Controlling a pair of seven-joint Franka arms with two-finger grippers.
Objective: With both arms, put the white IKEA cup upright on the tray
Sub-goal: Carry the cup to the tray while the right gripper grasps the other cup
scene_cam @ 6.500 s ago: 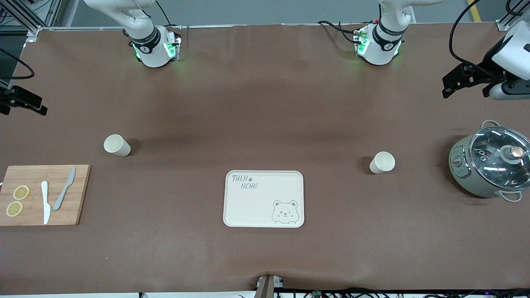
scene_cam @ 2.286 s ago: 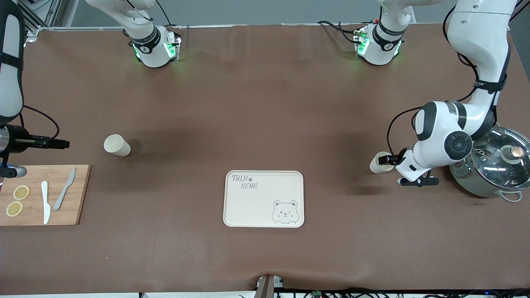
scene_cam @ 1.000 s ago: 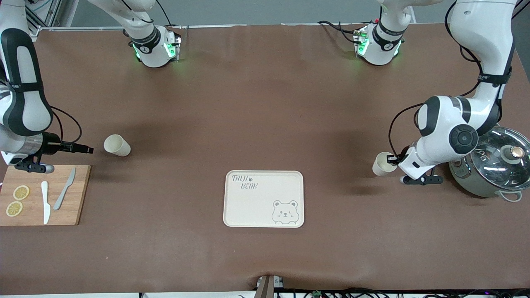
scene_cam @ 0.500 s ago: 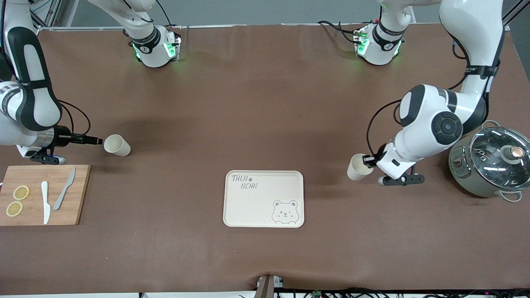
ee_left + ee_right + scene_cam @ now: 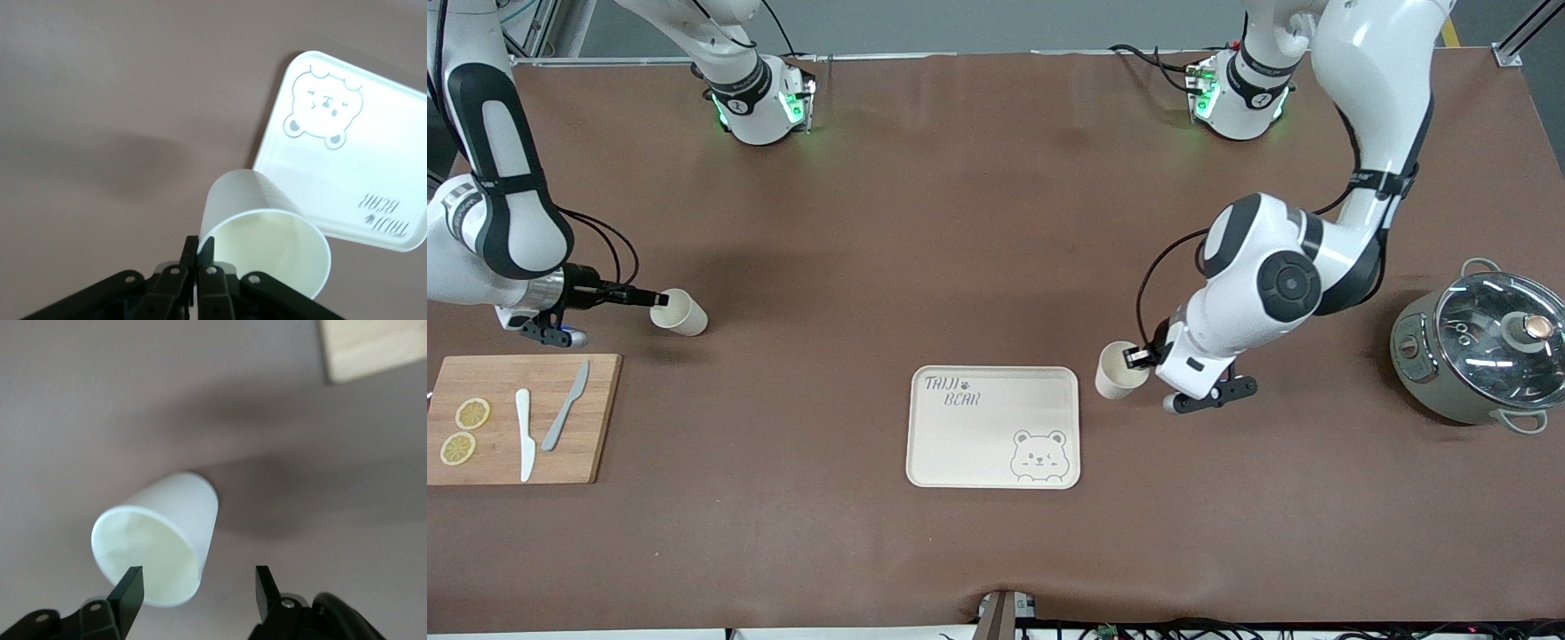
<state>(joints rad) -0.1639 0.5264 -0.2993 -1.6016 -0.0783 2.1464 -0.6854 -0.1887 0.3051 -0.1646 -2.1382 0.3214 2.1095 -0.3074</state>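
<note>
Beside the tray [image 5: 993,427], the left pincer [image 5: 1136,357] pinches a plain white cup [image 5: 1116,371].

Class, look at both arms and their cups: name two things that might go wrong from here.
1. The left gripper pinches only the rim of its cup, held tilted beside the tray; it may slip or land on its side.
2. The right gripper is open around the rim of the standing cup; closing off-centre may push it away.

Board [image 5: 520,418] at frame's lower left carries two lemon slices [image 5: 464,430] and two knives [image 5: 544,421]; lidded pot [image 5: 1480,348] at right edge.
</note>
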